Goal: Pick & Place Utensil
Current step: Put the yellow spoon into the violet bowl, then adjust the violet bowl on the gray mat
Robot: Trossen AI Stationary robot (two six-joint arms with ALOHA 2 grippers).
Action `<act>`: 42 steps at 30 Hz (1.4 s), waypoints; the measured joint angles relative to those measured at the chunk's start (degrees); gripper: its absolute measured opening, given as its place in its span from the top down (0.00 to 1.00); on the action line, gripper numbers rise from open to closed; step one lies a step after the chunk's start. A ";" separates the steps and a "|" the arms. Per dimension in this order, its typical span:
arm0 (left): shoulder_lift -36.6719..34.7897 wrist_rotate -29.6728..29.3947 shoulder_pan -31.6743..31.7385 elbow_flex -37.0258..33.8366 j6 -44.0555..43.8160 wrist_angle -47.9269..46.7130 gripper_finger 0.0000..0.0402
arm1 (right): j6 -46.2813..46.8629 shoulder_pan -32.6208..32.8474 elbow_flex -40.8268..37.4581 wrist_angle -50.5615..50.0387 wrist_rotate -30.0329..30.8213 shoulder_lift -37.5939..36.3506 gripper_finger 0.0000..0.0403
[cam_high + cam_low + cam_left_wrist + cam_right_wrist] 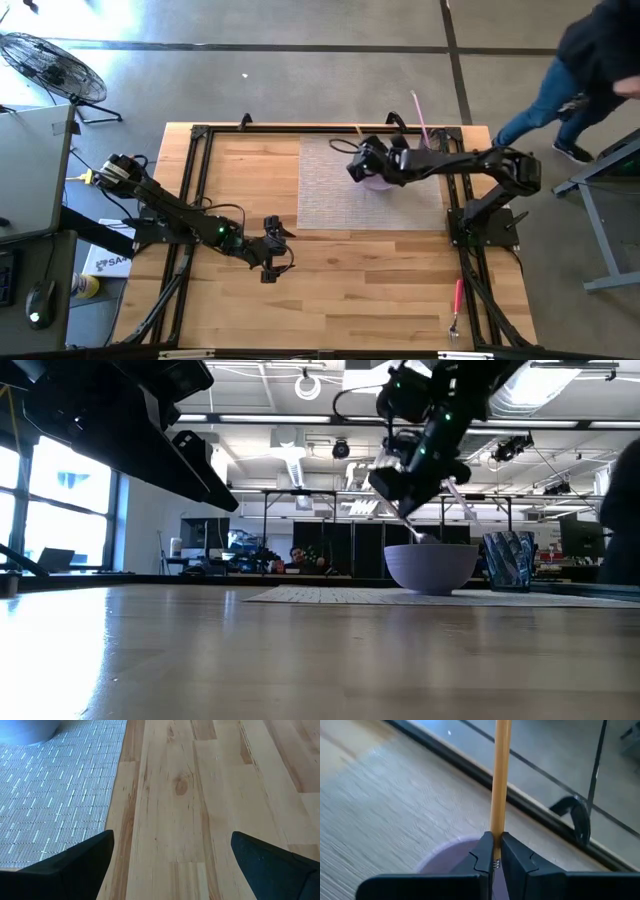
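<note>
Table [380, 290] | right end effector [496, 851] pinches utensil [500, 775], seemingly over bowl [432, 568]

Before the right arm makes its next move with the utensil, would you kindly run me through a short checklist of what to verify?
1. Right tool shut on the wooden-handled utensil: ok, fingers pinch the handle.
2. Utensil over the lavender bowl: ok, its lower end dips at the bowl's rim in the low view.
3. Bowl resting on the woven mat: ok.
4. Left tool clear of the bowl: ok, open over bare wood, off the mat.
5. Utensil end touching the bowl's inside: cannot tell, hidden by the rim.
6. Person clear of the table: ok, past the far right corner, but close to the right arm's base.
</note>
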 joint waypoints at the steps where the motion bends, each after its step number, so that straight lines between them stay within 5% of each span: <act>1: 0.00 0.00 0.00 0.00 0.01 0.05 0.01 | 0.11 -0.03 -1.34 0.52 -0.06 0.00 0.95; 13: 0.00 0.00 0.00 0.00 0.01 0.03 0.01 | -1.40 -0.76 -12.83 13.43 -5.09 0.02 0.93; 31: -0.01 0.00 -0.01 0.00 0.00 0.01 0.01 | 0.10 1.38 -14.13 14.77 -7.10 -4.77 0.75; 36: -0.02 0.01 0.00 0.00 0.00 0.03 0.01 | 0.03 5.03 -14.04 11.46 -11.89 -10.99 0.71; 42: 0.00 0.02 -0.01 0.00 -0.01 -0.01 0.01 | 8.94 8.79 -14.02 -4.55 -12.77 -17.58 0.71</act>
